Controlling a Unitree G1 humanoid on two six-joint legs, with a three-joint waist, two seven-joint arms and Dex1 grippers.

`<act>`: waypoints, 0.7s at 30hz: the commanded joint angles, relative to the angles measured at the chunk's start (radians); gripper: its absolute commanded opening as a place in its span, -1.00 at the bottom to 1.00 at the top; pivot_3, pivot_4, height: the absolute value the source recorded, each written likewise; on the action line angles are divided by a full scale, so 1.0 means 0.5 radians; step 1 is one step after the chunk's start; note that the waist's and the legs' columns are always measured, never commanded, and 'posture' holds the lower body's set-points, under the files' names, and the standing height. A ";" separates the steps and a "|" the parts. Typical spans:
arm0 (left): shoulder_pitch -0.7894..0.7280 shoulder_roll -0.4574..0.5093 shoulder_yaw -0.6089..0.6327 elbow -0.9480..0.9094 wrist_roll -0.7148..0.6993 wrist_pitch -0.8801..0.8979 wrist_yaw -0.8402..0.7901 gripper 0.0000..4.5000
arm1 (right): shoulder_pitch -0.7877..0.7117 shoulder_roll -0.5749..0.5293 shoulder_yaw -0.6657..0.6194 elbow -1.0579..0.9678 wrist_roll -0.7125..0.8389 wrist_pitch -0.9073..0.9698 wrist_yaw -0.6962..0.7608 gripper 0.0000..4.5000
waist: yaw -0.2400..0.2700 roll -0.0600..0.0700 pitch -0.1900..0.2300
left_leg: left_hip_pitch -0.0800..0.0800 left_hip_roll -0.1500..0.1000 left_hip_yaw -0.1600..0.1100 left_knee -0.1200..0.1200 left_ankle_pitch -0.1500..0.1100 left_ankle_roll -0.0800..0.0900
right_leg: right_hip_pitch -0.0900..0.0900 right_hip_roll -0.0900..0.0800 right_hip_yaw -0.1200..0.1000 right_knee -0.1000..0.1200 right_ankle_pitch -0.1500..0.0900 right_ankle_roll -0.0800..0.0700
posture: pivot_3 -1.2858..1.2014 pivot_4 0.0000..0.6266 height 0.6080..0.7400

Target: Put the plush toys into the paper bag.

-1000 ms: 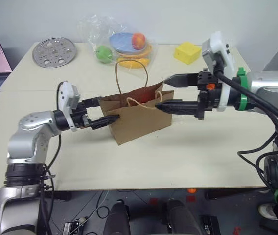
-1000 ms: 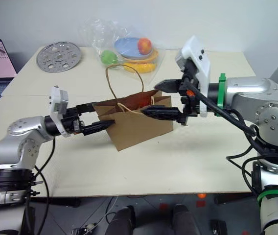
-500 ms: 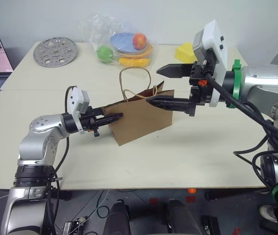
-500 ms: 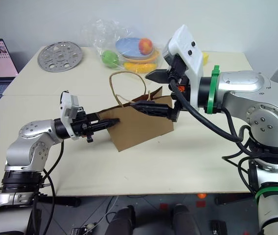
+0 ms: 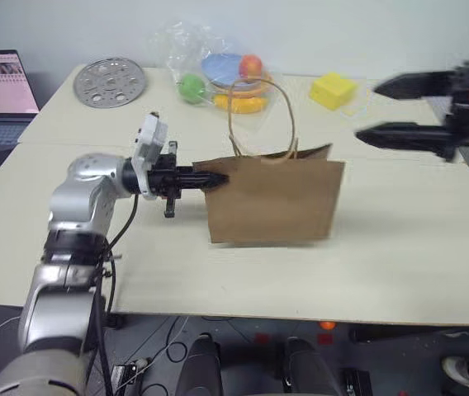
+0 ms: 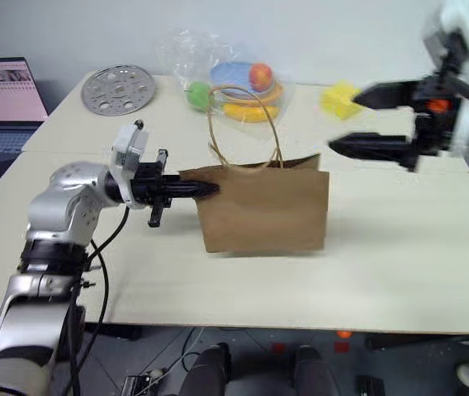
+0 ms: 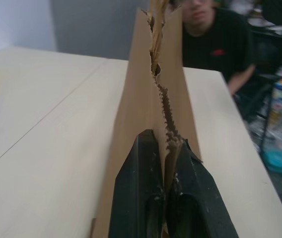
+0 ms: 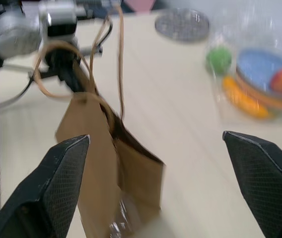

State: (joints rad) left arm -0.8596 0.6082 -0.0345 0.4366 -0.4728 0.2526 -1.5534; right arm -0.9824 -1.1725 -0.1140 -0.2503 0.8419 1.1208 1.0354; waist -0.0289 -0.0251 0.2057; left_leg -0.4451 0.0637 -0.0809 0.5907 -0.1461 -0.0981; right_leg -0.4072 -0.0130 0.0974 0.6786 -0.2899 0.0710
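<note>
Left gripper pinching the paper bag's edge, right gripper spread wide off to the side.

The paper bag (image 5: 274, 200) stands upright near the middle of the table (image 5: 400, 247), its loop handles (image 5: 261, 115) rising above its mouth. The left gripper (image 5: 211, 178) reaches in level from the bag's left side, its fingers (image 7: 136, 193) clamped tight on the bag's upper side edge, the paper squeezed flat between them. The right gripper (image 5: 383, 107) hovers above the table to the right of the bag, well apart from it, fingers (image 8: 61, 168) wide apart and holding nothing. Behind the bag lie a clear plastic bag of fruit (image 5: 218, 70), a yellow block (image 5: 335, 89) and a round metal disc (image 5: 112, 81).
</note>
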 commanded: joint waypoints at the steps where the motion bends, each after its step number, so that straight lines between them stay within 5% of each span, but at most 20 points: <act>1: -0.123 -0.074 -0.165 0.330 0.090 -0.344 -0.122 -0.99 | 0.012 -0.060 -0.030 -0.019 0.010 -0.069 0.144 1.00 | -0.040 0.002 0.000 | 0.002 0.001 0.001 0.000 0.000 0.000 | 0.000 0.000 0.001 0.001 0.000 0.000 | 0.03 -0.52 1.00; 8: -0.175 -0.160 -0.316 0.620 0.067 -0.659 -0.122 -0.99 | 0.203 -0.072 -0.159 -0.204 0.164 0.060 0.098 1.00 | -0.101 0.003 0.000 | 0.004 0.003 0.001 -0.001 0.000 0.000 | -0.001 0.002 0.003 0.005 0.000 0.000 | 0.03 -0.52 1.00; 15: -0.159 0.005 -0.223 0.436 -0.009 -0.441 -0.122 -0.15 | 0.267 -0.018 -0.173 -0.199 0.157 -0.016 0.035 1.00 | -0.092 0.003 0.001 | 0.003 0.002 0.000 0.001 0.000 0.000 | -0.001 0.002 0.003 0.005 0.000 0.000 | 0.03 -0.52 1.00; 21: -0.139 0.365 0.052 0.021 -0.052 0.213 0.192 0.65 | 0.388 0.000 -0.195 -0.071 0.015 -0.200 0.052 1.00 | -0.105 0.003 0.001 | 0.003 0.003 0.000 0.000 0.000 0.000 | -0.001 0.002 0.003 0.006 0.000 0.001 | 0.03 -0.52 1.00</act>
State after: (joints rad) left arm -0.9231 0.7562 -0.0691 0.5166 -0.4898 0.2822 -1.5456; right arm -0.8079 -1.1685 -0.1782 -0.3045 0.8772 1.0628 1.0601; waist -0.0815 -0.0236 0.2062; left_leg -0.4437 0.0653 -0.0813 0.5903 -0.1461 -0.0980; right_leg -0.4077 -0.0117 0.0985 0.6814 -0.2902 0.0715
